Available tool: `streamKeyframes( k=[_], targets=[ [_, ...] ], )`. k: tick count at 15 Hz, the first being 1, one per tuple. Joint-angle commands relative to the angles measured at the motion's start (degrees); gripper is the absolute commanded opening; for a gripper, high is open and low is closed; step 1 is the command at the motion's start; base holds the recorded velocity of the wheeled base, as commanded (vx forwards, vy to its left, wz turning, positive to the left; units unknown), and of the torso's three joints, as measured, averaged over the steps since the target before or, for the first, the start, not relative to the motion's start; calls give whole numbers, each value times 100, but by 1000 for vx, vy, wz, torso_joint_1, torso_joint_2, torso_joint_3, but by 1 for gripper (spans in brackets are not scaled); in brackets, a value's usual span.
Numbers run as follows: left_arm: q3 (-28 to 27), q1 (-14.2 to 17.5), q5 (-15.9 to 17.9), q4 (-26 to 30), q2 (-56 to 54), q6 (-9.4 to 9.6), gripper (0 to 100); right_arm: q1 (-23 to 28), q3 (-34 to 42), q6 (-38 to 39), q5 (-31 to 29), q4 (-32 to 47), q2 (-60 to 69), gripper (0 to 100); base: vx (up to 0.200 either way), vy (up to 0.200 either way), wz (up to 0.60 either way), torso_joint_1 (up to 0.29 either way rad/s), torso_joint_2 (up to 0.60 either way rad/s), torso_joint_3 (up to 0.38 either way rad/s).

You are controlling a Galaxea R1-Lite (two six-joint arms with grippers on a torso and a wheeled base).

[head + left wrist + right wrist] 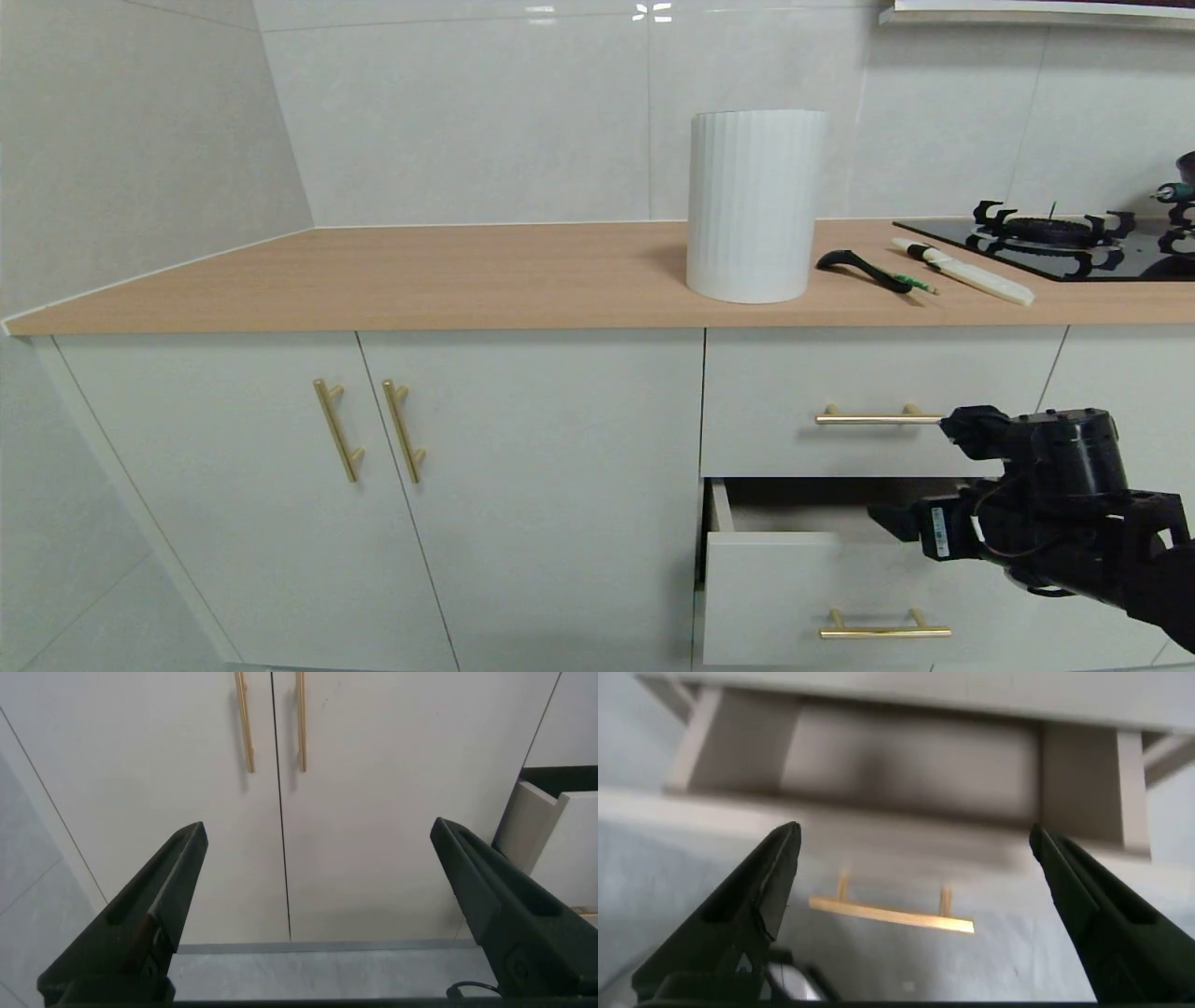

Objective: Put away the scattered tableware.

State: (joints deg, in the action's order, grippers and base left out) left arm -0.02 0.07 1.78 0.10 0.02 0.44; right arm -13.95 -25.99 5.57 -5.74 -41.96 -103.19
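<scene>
- Head view: a wooden tabletop point(420, 275) runs along a tiled wall, above white cabinet fronts with gold bar handles.
- A tall white ribbed canister point(756, 205) stands upright on the tabletop, at about 1 o'clock from the middle of the scene.
- The scattered tableware lies on the tabletop at 3 o'clock of the canister. A black utensil point(861, 267) is just beside the canister. A long white utensil point(966, 272) lies at 3 o'clock of the black one, close to it and slanted.
- A black gas stove point(1055, 245) sits at 2 o'clock of the white utensil, near it.
- Below the tabletop, at 6 o'clock of the canister, the lower drawer point(803, 579) is pulled out. The upper drawer point(840, 373) is closed.
- The right tool point(924, 476) hangs in front of the drawers at 3 o'clock of the drawer opening, its jaws apart and holding nothing.
- Right wrist view: the right tool's spread jaws frame the drawer's inside and its gold handle point(892, 915).
- Left wrist view: the left tool point(318, 840) has its jaws wide apart with nothing in them. It faces the double cabinet doors point(374, 812), low near the floor, with the drawer's corner at 3 o'clock.
</scene>
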Motion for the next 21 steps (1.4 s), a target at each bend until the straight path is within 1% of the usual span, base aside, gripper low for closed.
streamKeyframes(
  k=[1, 3, 4, 6, 12, 21],
  targets=[
    [2, 1, 7, -1, -2, 0, 100, -3, 33, 49, -199, -559, -755, 100, 0, 0, 0, 0, 0, 0],
    [2, 1, 7, -1, -2, 0, 100, -3, 50, 111, -498, -1288, -1396, 100, 0, 0, 0, 0, 0, 0],
    [2, 1, -2, -1, -2, 0, 100, -3, 94, 137, -551, -1631, -1625, 100, 0, 0, 0, 0, 0, 0],
    [2, 1, -2, -1, -2, 0, 100, -3, 121, 164, -568, -1930, -1880, 100, 0, 0, 0, 0, 0, 0],
    [2, 1, -2, -1, -2, 0, 100, -3, 138, 164, -568, -1974, -2056, 100, 0, 0, 0, 0, 0, 0],
    [2, 1, -2, -1, -2, 0, 100, -20, 349, 84, -560, -1851, -1581, 100, 0, 0, 0, 0, 0, 0]
  ],
)
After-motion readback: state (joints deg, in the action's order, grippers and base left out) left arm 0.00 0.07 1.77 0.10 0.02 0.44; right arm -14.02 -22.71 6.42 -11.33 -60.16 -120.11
